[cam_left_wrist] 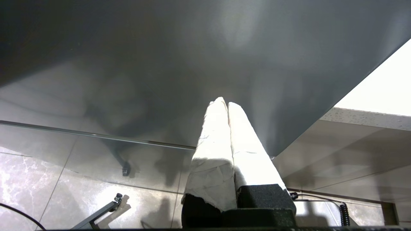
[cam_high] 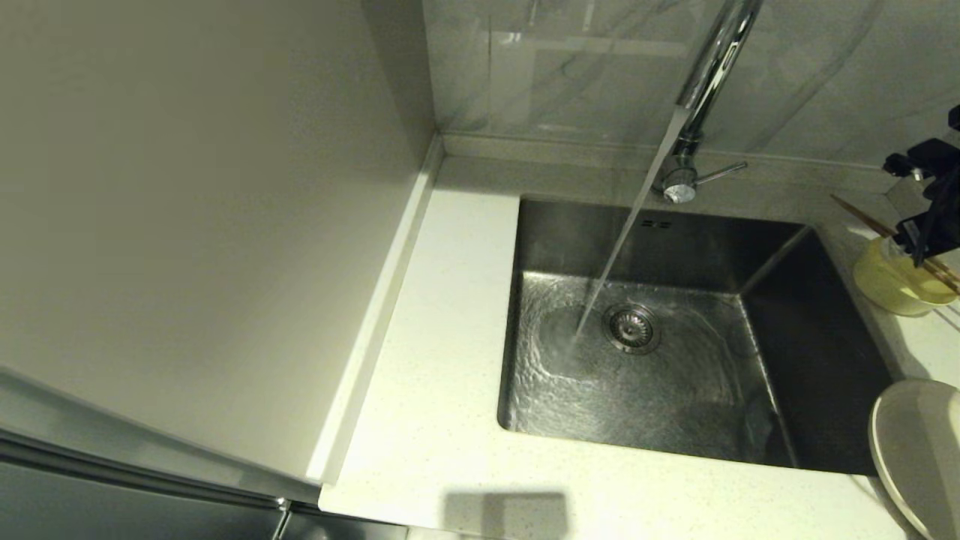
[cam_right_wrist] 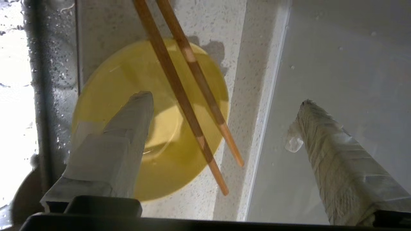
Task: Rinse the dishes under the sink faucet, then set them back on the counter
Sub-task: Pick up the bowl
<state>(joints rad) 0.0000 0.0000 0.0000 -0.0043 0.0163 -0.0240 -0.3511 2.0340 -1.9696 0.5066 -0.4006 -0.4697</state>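
White speckled worktop [cam_high: 450,420] rings the sink [cam_high: 675,352]; the faucet [cam_high: 705,82] runs. At the right edge, chopsticks [cam_right_wrist: 179,93] lie across the yellow bowl [cam_right_wrist: 128,106], the right gripper [cam_right_wrist: 224,102] spread wide above, holding nothing; the plate [cam_high: 919,450] sits near the front corner. The left gripper [cam_left_wrist: 226,104] hangs pinched together below the worktop

Faucet [cam_high: 712,67] streams water into sink [cam_high: 817,337]; chopsticks [cam_high: 870,220] lie across yellow bowl [cam_high: 889,285]

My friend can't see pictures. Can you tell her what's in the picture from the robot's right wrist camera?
The robot's right hand hangs wide open above a yellow bowl on the speckled white counter. Two brown chopsticks lie across the bowl, their tips sticking out past its rim. The wet edge of the steel sink runs beside the bowl.
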